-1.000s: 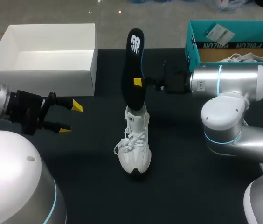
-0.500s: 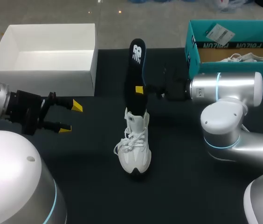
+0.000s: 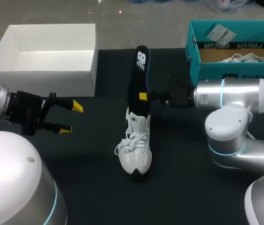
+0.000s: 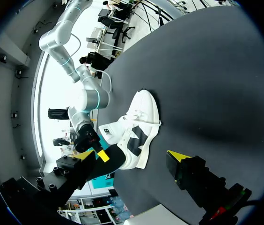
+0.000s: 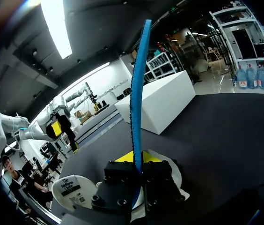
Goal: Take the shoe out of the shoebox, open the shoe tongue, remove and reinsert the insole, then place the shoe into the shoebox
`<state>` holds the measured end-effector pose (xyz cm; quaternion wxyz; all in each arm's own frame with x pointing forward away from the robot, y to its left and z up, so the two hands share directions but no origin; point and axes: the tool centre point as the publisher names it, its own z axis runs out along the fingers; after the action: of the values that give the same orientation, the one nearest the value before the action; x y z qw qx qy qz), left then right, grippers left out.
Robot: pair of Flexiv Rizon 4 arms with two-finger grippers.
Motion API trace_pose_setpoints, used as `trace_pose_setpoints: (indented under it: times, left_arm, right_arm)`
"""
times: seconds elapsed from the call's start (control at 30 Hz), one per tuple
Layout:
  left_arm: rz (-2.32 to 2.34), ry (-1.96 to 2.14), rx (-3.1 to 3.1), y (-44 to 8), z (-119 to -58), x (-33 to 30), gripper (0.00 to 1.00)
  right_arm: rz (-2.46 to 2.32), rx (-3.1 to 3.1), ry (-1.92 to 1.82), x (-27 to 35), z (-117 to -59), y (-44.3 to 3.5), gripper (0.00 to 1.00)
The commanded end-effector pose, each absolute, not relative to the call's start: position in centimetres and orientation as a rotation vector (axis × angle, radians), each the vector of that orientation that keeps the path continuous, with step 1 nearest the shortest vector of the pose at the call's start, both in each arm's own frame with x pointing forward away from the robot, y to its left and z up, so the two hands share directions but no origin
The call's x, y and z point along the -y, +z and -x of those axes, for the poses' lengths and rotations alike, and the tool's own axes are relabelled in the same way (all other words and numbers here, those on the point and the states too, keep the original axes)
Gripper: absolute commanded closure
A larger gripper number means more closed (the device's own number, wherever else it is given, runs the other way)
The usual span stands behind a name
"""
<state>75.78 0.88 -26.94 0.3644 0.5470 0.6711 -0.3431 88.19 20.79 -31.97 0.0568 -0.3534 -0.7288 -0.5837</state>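
Black tabletop (image 3: 85,178) separates the shoe (image 3: 134,150) from the spread-fingered left gripper (image 3: 71,118); right gripper (image 3: 143,97) pinches the upright insole (image 3: 139,75).

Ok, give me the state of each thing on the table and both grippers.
White sneaker: standing on its sole, outside both boxes.
Black blue-edged insole: upright, lower end at the sneaker's opening.
White cardboard shoebox: open, empty.
Teal shoebox: open, white shoe inside.
Right gripper: shut on insole.
Left gripper: open, empty.

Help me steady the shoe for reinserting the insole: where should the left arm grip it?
Probably across the laced forefoot of the white shoe, coming from the left: the insole, upright in the right jaws, occupies the heel opening.
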Motion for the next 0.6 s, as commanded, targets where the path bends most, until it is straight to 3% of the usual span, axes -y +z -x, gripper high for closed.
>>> trace_pose_setpoints:
  times: [0.03, 0.4, 0.43, 0.47, 0.5, 0.6]
  left_arm:
    - [-1.409, -0.879, -1.73, -26.9, -75.7, -0.8, 0.0]
    - [-1.409, -0.879, -1.73, -26.9, -75.7, -0.8, 0.0]
    - [-1.409, -0.879, -1.73, -26.9, -75.7, -0.8, 0.0]
    - [-1.409, -0.879, -1.73, -26.9, -75.7, -0.8, 0.0]
    - [-1.409, -0.879, -1.73, -26.9, -75.7, -0.8, 0.0]
    - [-1.409, -0.879, -1.73, -26.9, -75.7, -0.8, 0.0]
  right_arm:
    - [1.076, 2.198, -1.774, -21.0, -87.8, -32.5, 1.0]
    - [1.086, 2.19, -1.732, -21.2, -87.3, -33.6, 1.0]
    - [1.088, 2.188, -1.734, -21.1, -87.5, -33.4, 0.88]
    - [1.089, 2.187, -1.741, -21.1, -87.7, -33.2, 0.61]
    - [1.085, 2.197, -1.757, -21.2, -88.0, -32.8, 0.16]
    - [1.068, 2.213, -1.791, -21.5, -88.7, -31.6, 0.22]
